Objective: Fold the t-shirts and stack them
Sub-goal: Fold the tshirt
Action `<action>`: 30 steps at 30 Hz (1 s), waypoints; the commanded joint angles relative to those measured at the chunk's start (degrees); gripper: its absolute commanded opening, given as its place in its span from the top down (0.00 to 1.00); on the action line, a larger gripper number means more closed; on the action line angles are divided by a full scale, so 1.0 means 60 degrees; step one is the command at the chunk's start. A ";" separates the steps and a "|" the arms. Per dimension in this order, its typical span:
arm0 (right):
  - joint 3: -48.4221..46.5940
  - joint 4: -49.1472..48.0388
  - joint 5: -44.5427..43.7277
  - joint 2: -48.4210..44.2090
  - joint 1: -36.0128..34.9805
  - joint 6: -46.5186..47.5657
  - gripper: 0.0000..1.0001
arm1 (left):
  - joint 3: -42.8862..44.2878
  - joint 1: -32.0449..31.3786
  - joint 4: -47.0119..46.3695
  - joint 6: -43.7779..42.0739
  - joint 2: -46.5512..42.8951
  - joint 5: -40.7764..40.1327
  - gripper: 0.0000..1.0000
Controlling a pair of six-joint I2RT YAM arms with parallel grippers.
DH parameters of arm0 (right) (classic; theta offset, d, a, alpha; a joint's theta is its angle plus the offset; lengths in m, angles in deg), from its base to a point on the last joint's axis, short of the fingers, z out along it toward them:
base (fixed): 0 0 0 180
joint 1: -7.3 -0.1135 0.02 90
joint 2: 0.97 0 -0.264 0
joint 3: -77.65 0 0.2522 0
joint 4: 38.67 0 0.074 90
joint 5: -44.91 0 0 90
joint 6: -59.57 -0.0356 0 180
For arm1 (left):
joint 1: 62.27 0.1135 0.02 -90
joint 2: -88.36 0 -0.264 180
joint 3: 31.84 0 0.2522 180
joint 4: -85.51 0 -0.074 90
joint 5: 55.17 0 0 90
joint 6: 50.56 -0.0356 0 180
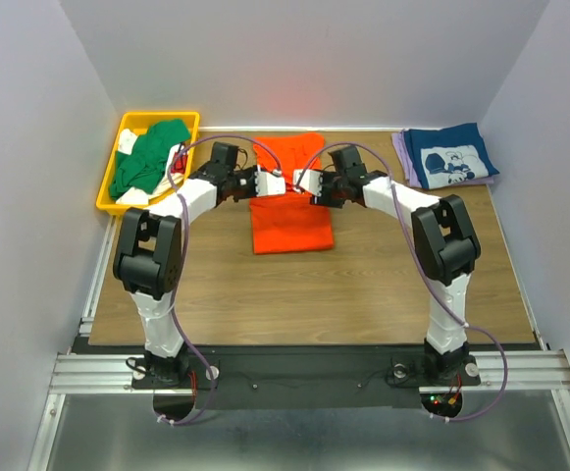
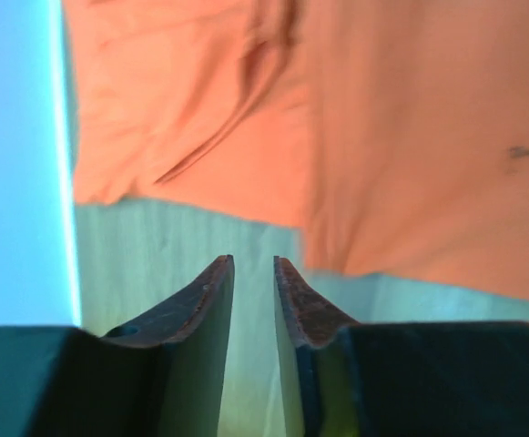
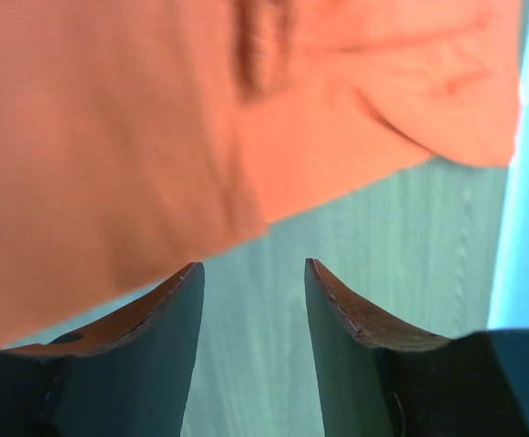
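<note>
Hovering both grippers over the orange t-shirt (image 1: 289, 226).
The left gripper (image 1: 279, 183) and right gripper (image 1: 301, 183) are hanging close together, tips facing each other, above the shirt, which is lying flat on the wooden table (image 1: 383, 285) toward its far edge. The left jaws are sitting narrowly parted and the right ones wider apart, both gripping nothing. The navy t-shirt (image 1: 451, 157) is resting folded on the lavender t-shirt (image 1: 403, 157) at the far right corner, and the green t-shirt (image 1: 147, 157) is lying bunched in the yellow bin (image 1: 108, 191) at far left.
</note>
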 commanded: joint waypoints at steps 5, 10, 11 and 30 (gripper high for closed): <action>-0.0368 -0.0132 -0.0367 -0.1614 0.0291 -0.1730 0.49 | 0.1109 0.0682 0.0750 0.2589 -0.1052 0.0501 0.57; 0.0160 0.0716 0.0334 -0.2391 0.0291 -0.3604 0.56 | 0.0919 0.0785 0.2140 0.4156 -0.1638 0.1452 0.57; 0.0190 0.1168 0.0539 -0.2435 0.0291 -0.3926 0.57 | 0.0832 0.0770 0.2330 0.4725 -0.1769 0.1860 0.57; 0.0701 0.2476 0.3003 -0.0780 0.0291 -0.7183 0.63 | -0.3167 -0.0694 0.0971 0.3428 -0.2810 0.0034 0.51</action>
